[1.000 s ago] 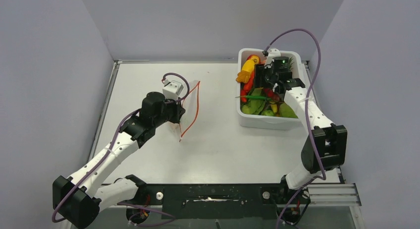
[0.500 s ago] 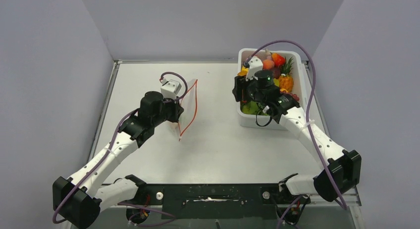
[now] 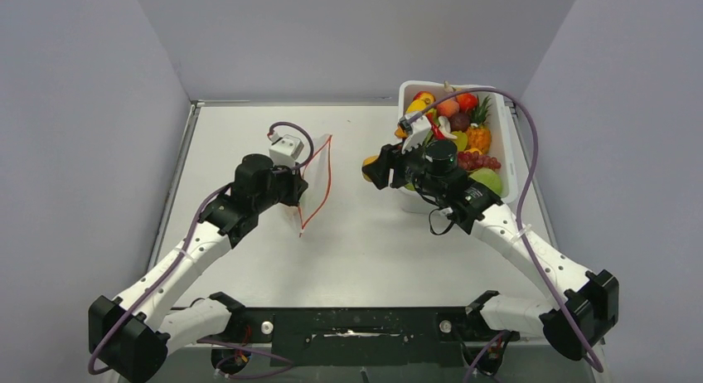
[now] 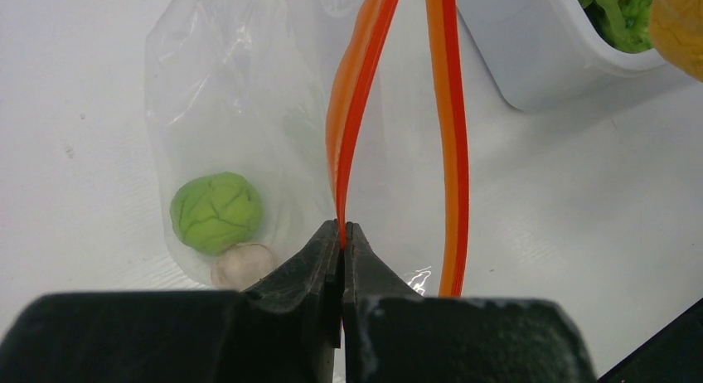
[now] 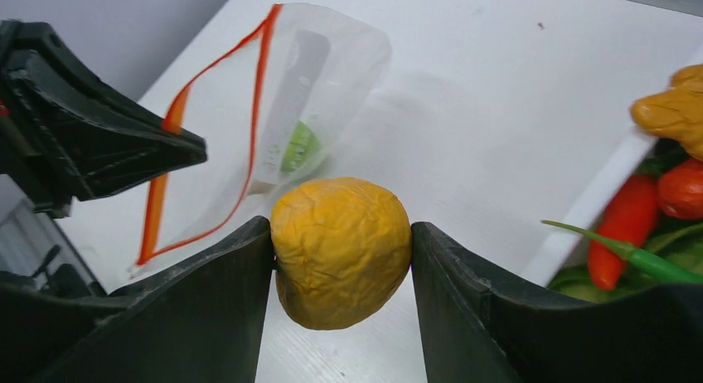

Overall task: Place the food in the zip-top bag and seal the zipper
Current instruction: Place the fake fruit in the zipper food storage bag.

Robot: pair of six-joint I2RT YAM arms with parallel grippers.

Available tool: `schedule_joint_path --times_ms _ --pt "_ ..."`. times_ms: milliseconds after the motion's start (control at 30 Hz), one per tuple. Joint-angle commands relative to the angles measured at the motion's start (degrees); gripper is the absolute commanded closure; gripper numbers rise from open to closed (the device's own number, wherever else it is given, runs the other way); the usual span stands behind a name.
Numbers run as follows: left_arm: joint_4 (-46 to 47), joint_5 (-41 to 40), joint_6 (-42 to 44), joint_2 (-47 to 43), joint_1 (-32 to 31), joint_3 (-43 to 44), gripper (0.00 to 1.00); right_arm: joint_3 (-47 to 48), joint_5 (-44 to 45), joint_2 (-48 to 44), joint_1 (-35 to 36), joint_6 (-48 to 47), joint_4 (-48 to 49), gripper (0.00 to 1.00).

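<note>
Wrinkled yellow toy fruit (image 5: pixel 340 249) clamped in my right gripper (image 5: pixel 341 260), right of the clear zip-top bag (image 5: pixel 325 60).
Left gripper (image 4: pixel 341 234) pinches its red-orange zipper (image 4: pixel 356 109); green toy (image 4: pixel 216 211), perhaps a sprout, inside.

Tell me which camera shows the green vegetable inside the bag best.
Left wrist: the green vegetable shows large and sharp through the clear zip-top bag, leaf veins visible. Right wrist shows only a small green patch; the top view doesn't reveal it.
</note>
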Motion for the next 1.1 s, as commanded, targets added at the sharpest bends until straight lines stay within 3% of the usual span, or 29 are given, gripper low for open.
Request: schedule_joint_path --times_ms 0,533,1067 --pt "4.9 1.7 -0.1 -2.2 0.5 0.2 1.00 -1.6 -8.3 -0.9 2.2 8.2 15.2 0.62" --pt "4.1 3.8 -0.6 -1.7 2.1 1.2 1.00 -0.9 -8.8 12.1 8.5 20.2 37.2 0.60" --pt "5.7 5.2 1.1 -4.2 3.3 -0.1 1.00 3.7 -10.0 22.4 8.5 23.2 38.8 0.52"
